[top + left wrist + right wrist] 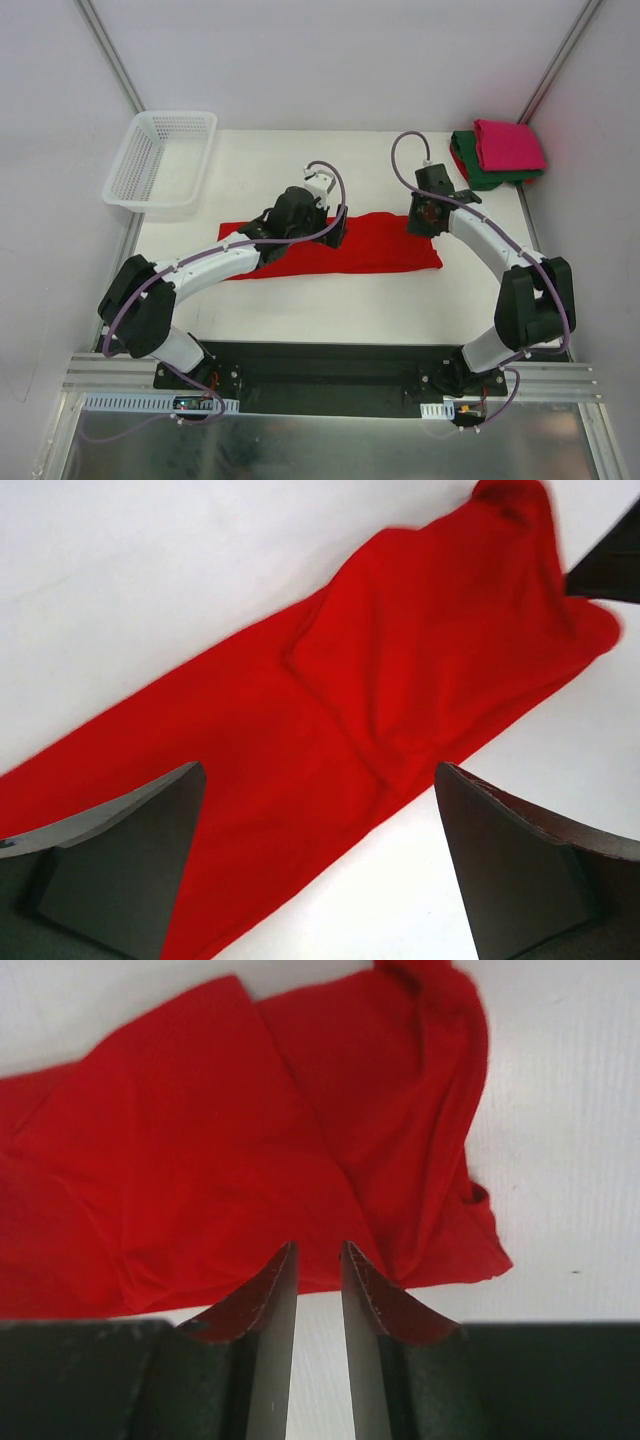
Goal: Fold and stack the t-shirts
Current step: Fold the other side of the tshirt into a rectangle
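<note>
The bright red t-shirt [375,252] lies on the white table folded into a long narrow strip; it also shows in the left wrist view [400,670] and the right wrist view [200,1140]. My left gripper [335,230] hovers over the strip's middle, open and empty, its jaws wide apart [320,770]. My right gripper [420,222] is over the strip's right end, its jaws only a narrow gap apart with nothing between them [318,1246]. The magenta-pink t-shirt [508,145] lies folded on the folded dark green t-shirt [478,172] at the back right corner.
A white plastic mesh basket [160,160] stands at the back left, partly over the table's edge. Grey walls close in the table on the left, back and right. The arm bases sit on a black plate [320,375] at the near edge.
</note>
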You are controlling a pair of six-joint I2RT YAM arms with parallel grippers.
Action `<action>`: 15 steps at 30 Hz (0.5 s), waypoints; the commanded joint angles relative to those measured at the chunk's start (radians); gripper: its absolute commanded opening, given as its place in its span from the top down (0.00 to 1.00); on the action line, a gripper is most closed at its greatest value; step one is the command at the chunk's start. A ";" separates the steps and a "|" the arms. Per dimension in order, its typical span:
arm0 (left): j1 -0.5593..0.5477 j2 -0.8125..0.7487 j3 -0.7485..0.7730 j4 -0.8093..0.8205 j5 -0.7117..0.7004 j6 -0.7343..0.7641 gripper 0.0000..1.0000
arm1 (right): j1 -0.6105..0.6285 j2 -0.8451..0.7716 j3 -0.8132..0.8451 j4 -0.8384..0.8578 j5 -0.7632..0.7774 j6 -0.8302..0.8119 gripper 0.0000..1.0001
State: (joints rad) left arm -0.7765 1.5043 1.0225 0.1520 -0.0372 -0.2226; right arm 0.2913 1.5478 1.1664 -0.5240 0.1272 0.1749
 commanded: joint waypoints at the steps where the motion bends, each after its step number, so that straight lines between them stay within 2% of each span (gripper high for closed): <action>1: 0.016 -0.027 -0.039 -0.046 -0.012 0.000 0.00 | 0.029 -0.011 -0.016 -0.008 0.028 0.008 0.73; 8: 0.016 -0.021 -0.097 -0.057 0.019 -0.087 0.00 | 0.032 0.052 -0.005 0.013 0.012 -0.009 0.73; 15: 0.014 -0.032 -0.148 -0.141 -0.007 -0.184 0.01 | 0.039 0.165 0.056 0.027 -0.027 -0.031 0.74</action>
State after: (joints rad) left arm -0.7536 1.5040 0.9028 0.0551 -0.0307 -0.3222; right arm 0.3248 1.6661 1.1595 -0.5159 0.1219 0.1684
